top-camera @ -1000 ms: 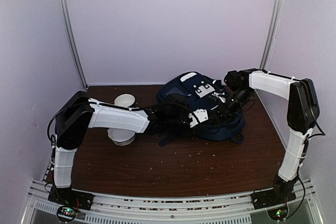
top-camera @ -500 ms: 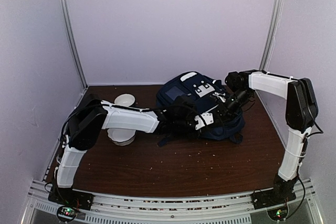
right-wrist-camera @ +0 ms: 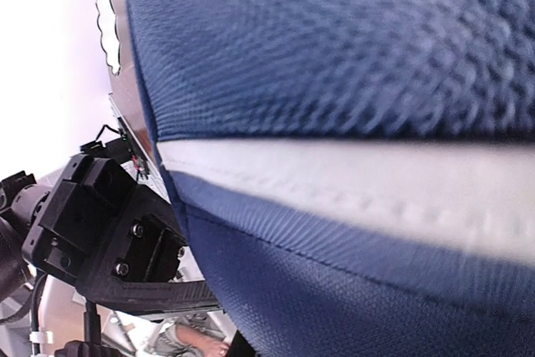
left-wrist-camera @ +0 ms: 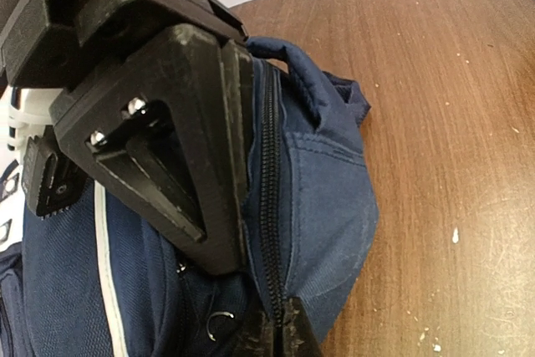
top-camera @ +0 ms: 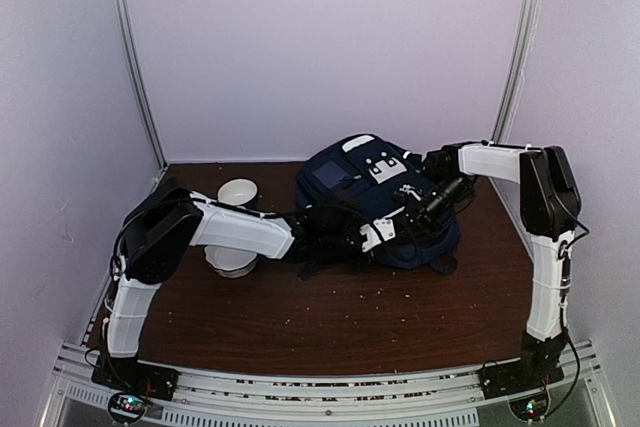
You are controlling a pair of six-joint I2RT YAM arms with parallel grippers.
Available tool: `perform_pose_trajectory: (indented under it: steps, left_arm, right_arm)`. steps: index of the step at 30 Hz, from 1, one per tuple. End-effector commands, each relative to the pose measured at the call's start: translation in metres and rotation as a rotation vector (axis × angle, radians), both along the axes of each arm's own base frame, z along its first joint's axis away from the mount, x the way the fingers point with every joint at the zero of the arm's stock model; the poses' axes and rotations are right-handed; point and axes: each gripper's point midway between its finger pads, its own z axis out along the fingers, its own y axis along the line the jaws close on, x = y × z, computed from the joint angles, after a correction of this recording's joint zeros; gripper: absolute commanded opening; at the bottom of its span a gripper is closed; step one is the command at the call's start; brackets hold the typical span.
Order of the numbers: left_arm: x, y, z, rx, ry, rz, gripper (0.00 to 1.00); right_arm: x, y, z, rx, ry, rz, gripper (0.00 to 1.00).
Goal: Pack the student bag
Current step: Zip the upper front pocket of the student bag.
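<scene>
The student bag (top-camera: 338,175) is navy with thin white stripes and lies at the back centre of the brown table (top-camera: 330,317). Both arms meet at its near right side. My left gripper (top-camera: 392,227) is shut, its fingertips (left-wrist-camera: 297,334) pinched together on the end of the bag's black zipper (left-wrist-camera: 272,165). My right gripper (top-camera: 420,209) is shut on the fabric edge beside that zipper, with one black finger (left-wrist-camera: 192,148) flat against the bag (left-wrist-camera: 326,181). In the right wrist view the bag's cloth (right-wrist-camera: 351,56) fills the frame and hides my right fingers. The left gripper (right-wrist-camera: 109,240) shows at lower left.
Two white bowls stand left of the bag, one (top-camera: 238,190) near the back and one (top-camera: 232,259) partly under my left forearm. Pale crumbs dot the table. Walls and two metal posts close in the back and sides.
My left gripper has closed on the zipper. It reached right, then drew back a little to the left. The right arm's elbow swung inward and the bag shifted slightly left.
</scene>
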Motion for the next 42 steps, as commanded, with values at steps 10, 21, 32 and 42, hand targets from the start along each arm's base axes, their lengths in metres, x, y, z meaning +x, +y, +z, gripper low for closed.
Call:
perform_pose_trajectory:
  steps: [10, 21, 32, 42]
  left_arm:
    - [-0.037, -0.014, 0.031, -0.058, 0.040, -0.116, 0.00]
    - [-0.036, -0.014, 0.027, -0.040, 0.037, -0.119, 0.00]
    - [-0.034, -0.008, 0.024, -0.019, 0.021, -0.099, 0.00]
    - [-0.039, -0.009, 0.022, -0.014, 0.016, -0.118, 0.00]
  right_arm:
    - [0.054, -0.022, -0.029, -0.100, -0.210, -0.090, 0.23]
    - [0.031, 0.005, -0.030, -0.121, -0.289, 0.033, 0.30]
    - [0.007, 0.006, -0.025, -0.078, -0.342, 0.109, 0.28]
    - [0.005, 0.012, -0.032, -0.087, -0.415, 0.139, 0.27]
